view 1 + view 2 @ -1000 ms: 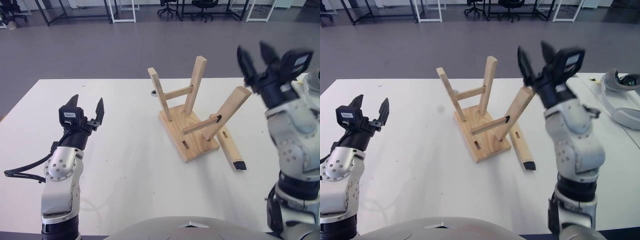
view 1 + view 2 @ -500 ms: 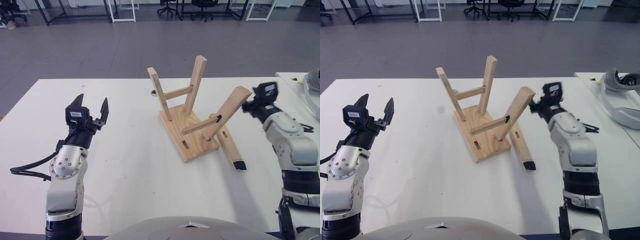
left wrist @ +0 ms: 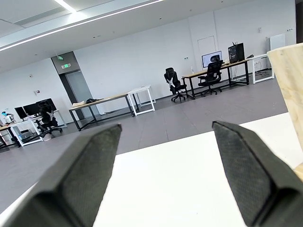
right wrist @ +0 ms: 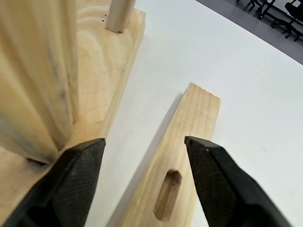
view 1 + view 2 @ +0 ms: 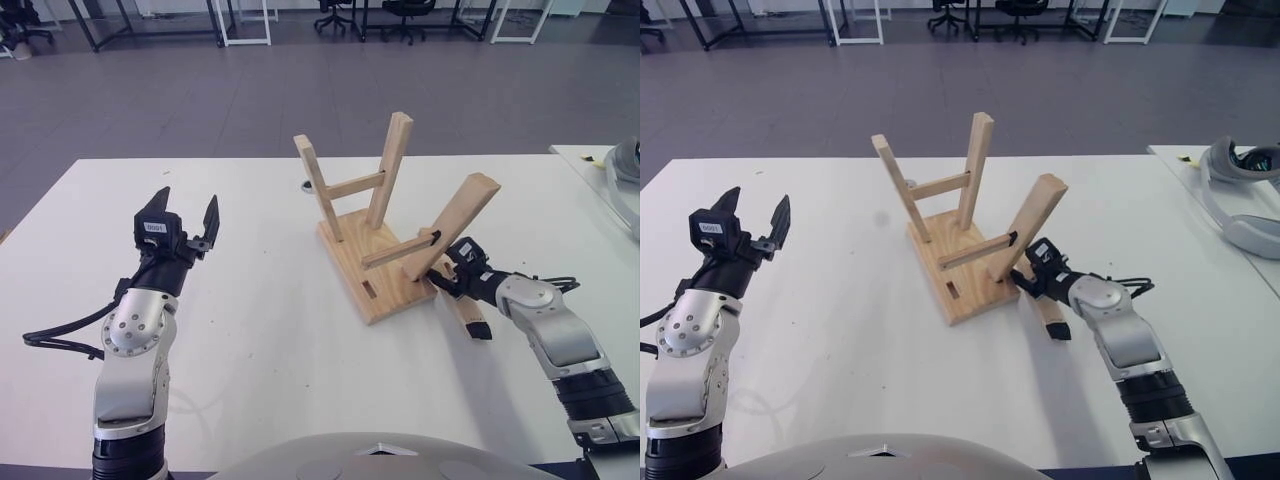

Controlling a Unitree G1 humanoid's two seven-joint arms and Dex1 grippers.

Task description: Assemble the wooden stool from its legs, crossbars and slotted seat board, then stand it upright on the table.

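Seat board (image 5: 375, 278) mid-table, three legs (image 5: 395, 165) up | loose leg (image 5: 470, 315) flat just right of it | right gripper (image 5: 445, 278) spread wide, low over that leg | left gripper (image 5: 188, 198) spread wide, raised over left tabletop (image 5: 260, 330), well apart.

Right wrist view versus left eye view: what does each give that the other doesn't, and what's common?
Right wrist view: the oval slot cut in the loose leg, with the right gripper open astride that leg. Left eye view: the left gripper, open over the table, the two far legs joined by a crossbar, and the loose leg's dark end. Shared: the seat board, the slanted leg standing in it, the loose leg beside it.
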